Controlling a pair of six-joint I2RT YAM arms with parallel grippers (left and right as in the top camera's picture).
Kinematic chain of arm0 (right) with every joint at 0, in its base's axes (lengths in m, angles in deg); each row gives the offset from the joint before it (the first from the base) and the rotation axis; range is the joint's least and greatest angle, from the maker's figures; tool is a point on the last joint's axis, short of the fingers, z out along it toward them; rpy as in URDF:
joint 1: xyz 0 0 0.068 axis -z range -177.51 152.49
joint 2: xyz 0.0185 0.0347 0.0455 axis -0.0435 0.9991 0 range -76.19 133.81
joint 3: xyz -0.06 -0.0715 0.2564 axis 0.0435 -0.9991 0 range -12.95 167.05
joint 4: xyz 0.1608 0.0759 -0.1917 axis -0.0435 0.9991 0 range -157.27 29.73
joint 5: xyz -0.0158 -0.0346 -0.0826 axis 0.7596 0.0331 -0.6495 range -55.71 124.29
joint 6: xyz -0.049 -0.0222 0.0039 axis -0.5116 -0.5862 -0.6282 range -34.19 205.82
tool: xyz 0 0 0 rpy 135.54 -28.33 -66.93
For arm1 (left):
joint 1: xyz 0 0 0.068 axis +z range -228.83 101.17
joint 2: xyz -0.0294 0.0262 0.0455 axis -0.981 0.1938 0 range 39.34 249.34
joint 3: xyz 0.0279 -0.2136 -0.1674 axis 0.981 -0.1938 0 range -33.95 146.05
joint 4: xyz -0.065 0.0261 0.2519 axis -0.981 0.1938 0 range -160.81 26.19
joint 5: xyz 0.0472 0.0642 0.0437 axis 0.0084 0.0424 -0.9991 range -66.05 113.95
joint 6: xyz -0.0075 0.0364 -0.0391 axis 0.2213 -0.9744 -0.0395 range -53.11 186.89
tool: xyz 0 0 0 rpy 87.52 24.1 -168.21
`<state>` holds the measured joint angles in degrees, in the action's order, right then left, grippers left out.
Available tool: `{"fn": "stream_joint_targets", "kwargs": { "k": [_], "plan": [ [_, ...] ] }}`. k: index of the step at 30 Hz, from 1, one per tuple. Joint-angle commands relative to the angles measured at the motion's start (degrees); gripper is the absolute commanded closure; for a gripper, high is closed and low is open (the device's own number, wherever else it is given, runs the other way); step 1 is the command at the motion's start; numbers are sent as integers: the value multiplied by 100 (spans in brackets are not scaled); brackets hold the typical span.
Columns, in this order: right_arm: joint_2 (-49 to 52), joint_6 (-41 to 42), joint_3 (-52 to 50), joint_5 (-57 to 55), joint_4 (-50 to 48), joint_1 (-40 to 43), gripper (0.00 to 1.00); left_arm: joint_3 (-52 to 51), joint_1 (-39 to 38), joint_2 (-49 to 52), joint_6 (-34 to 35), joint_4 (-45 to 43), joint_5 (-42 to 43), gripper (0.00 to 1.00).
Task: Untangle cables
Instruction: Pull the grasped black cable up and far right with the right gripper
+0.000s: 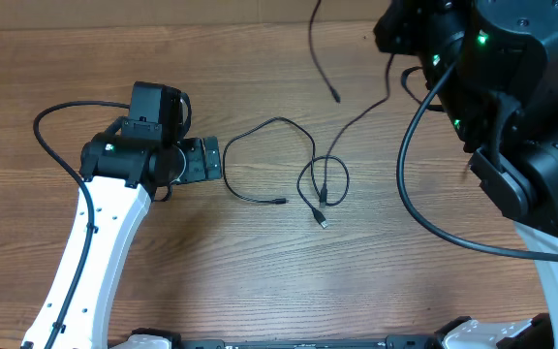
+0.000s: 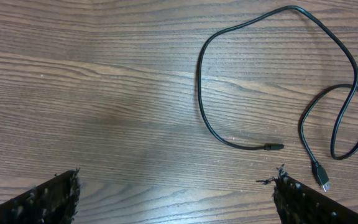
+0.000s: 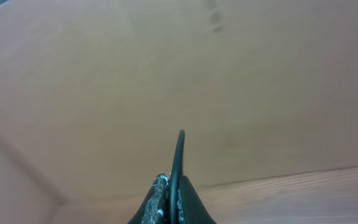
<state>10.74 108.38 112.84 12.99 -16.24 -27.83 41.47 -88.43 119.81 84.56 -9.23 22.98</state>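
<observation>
2 cables (image 1: 277, 120) stood on record, both thin black cords with small plug ends, on or above the wooden table (image 1: 85, 58).

Entry 1, hazards.
- Your right pincer (image 3: 169, 182) was clenched on 1 lifted cable (image 3: 179, 149) and held high off the table. Overhead, the pincer itself was out of frame.
- That cord appeared to run down toward the small loop (image 1: 324, 180) of the middle cable (image 1: 227, 171). You could not tell whether it threaded the loop, crossed it or only ended beside it.
- If it threaded the loop, any further pull would likely have cinched the loop into a knot or dragged the middle cable across the table.
- So thin a cord could also have slid out of the clenched grip.
- Your left pincer (image 2: 176, 174) was released, its fingers (image 2: 58, 198) wide apart and grasping nothing, just beside the middle cable's wide bend. Closing there risked missing the cord or pinning it flat.

Entry 2, appearance.
- Middle cable: 1 wide open curve, 1 small self-crossing loop and 2 plugs lying free near the table's centre.
- Lifted cable (image 1: 314, 44): its other end hung from your right pincer near the far edge, with the plug in view.
</observation>
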Motion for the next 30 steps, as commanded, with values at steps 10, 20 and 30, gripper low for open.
{"fn": "stream_joint_targets", "kwargs": {
  "k": [10,20,30],
  "plan": [
    [780,-61,155,-815,223,1668,96,92,17,-63,57,-11,-52,0],
    [2365,-57,155,-494,-931,2566,96,92,17,-63,57,-11,-52,0],
    [3491,-11,153,48,-2127,2756,96,92,17,-63,57,-11,-52,1]
  ]
}}
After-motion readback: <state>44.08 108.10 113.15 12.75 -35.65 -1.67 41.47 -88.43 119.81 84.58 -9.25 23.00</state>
